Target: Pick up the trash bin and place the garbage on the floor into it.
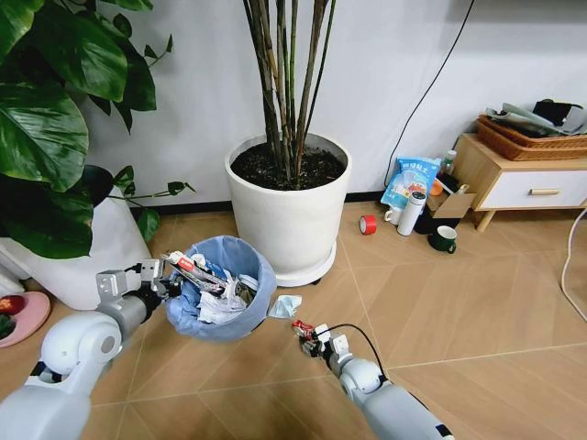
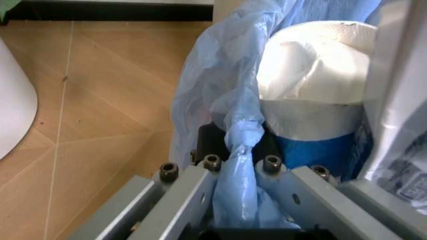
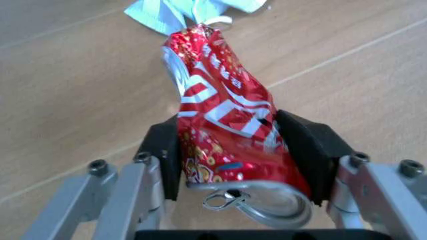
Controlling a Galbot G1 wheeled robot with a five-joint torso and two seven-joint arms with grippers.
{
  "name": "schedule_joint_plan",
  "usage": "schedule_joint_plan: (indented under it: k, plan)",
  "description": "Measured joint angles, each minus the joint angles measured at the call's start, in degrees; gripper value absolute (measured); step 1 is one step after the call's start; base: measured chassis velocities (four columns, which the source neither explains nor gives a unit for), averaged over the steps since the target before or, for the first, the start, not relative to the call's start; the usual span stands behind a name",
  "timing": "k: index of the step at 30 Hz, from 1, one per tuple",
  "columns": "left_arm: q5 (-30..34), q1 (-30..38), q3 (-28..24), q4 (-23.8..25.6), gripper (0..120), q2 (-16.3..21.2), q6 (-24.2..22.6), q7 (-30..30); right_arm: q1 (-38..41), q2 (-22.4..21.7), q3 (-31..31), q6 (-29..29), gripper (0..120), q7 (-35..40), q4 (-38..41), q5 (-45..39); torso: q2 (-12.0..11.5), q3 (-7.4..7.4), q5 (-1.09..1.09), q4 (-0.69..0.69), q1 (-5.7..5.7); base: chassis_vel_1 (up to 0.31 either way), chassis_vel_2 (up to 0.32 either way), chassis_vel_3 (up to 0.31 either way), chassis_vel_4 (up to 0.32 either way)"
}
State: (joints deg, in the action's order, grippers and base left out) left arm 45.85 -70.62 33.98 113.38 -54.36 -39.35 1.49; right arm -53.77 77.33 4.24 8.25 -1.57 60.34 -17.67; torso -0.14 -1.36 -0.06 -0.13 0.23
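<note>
Head view: left pincer clamped on the rim of the trash bin, held off the floor beside the white plant pot, already stuffed with crumpled litter. Right pincer low over the floor, closed on a red crushed can; light blue mask just beyond it, toward the pot.

Left wrist view: jaws pinching the blue bag liner; white paper packed inside the bin past them.

Right wrist view: black pads squeezing the can on both sides, pull-tab end nearest the pincer, mask touching its far tip.
</note>
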Motion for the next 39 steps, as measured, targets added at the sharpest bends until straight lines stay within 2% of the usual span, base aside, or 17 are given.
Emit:
schedule_joint_plan:
  k: [3, 12, 17, 31, 39]
  plan:
    - [0.01, 0.04, -0.10, 0.00, 0, -0.12, -0.02, 0.07, 0.05, 0.08, -0.09, -0.12, 44, -0.06, -0.23, 0.14, 0.00, 0.00, 0.00, 0.00, 0.00, 0.000, 0.000, 0.000, 0.000]
    - [-0.02, 0.30, -0.26, -0.08, 0, -0.44, -0.05, 0.13, -0.14, -0.04, -1.62, -0.15, 44, 0.01, 0.08, 0.12, 0.00, -0.02, 0.03, 0.02, 0.00, 0.000, 0.000, 0.000, 0.000]
    - [-0.07, 0.22, -0.30, -0.08, 0, -0.40, -0.08, 0.14, -1.21, -1.37, -4.29, 0.19, 41, 0.48, 4.46, -1.08, -0.01, -0.03, 0.02, -0.01, 0.01, 0.000, 0.000, 0.000, 0.000]
    - [-1.08, -0.19, -2.11, -1.01, 0, -0.01, -0.07, -0.94, -3.28, -10.60, -8.60, 3.65, 41, 1.24, 30.90, -10.59, -0.01, -0.02, 0.02, 0.00, 0.01, 0.000, 0.000, 0.000, 0.000]
    - [-1.03, 2.22, -4.87, -2.85, 0, 1.00, 0.07, -1.47, 1.28, -13.11, -7.02, 5.64, 41, 1.94, 39.76, -15.46, -0.01, -0.01, 0.01, 0.00, 0.01, 0.000, 0.000, 0.000, 0.000]
